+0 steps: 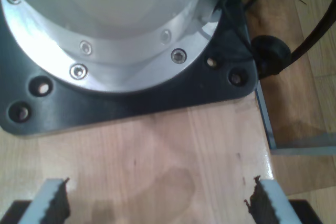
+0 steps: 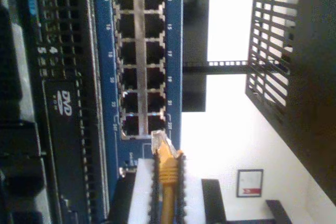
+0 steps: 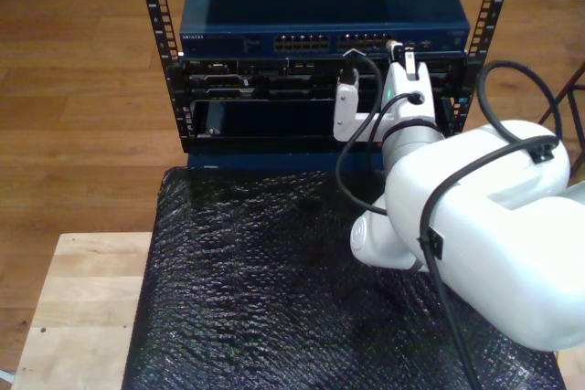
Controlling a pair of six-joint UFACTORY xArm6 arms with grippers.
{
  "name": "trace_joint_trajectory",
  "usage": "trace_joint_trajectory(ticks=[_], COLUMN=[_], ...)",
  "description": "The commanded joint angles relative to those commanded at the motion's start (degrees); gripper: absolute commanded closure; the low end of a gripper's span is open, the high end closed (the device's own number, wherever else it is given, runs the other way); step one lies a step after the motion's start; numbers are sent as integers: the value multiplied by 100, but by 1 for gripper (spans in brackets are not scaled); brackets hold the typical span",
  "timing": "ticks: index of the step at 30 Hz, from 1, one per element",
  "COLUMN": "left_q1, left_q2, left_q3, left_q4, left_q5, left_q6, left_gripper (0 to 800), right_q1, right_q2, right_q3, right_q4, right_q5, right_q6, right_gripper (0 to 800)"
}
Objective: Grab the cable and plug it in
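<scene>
The yellow-orange cable (image 2: 168, 174) is pinched between the white fingers (image 2: 140, 192) of my second gripper (image 2: 167, 184), which is shut on it. Its clear plug (image 2: 159, 141) points at the blue switch (image 2: 102, 77) and sits just short of the last port (image 2: 156, 123) in the double row, apart from it. In the exterior view the white second arm (image 3: 475, 226) reaches from the exterior view's right up to the switch (image 3: 320, 6), with the plug (image 3: 396, 46) at the port row. My first gripper (image 1: 160, 205) is open over bare wood, nothing between its serrated fingers (image 1: 52, 203).
A black rack (image 3: 155, 52) holds the switch above darker units, one with a DVD drive (image 2: 65, 103). Black bubble wrap (image 3: 265, 289) covers the wooden table (image 3: 82, 299). An arm's silver flange (image 1: 105, 24) on a black baseplate (image 1: 131, 103) stands before my first gripper, with black cables (image 1: 310, 40) beside it.
</scene>
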Motion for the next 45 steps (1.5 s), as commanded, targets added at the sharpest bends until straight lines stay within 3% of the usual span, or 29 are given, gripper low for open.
trace_joint_trajectory(ticks=[45], left_q1=[0], left_q2=[0], left_q3=[0], left_q4=[0], left_q5=[0], left_q6=[0], left_gripper=[0], right_q1=[-105], right_q2=[343], right_q3=[-343], right_q4=[-53], right_q5=[-105], right_q6=[457], right_gripper=[799])
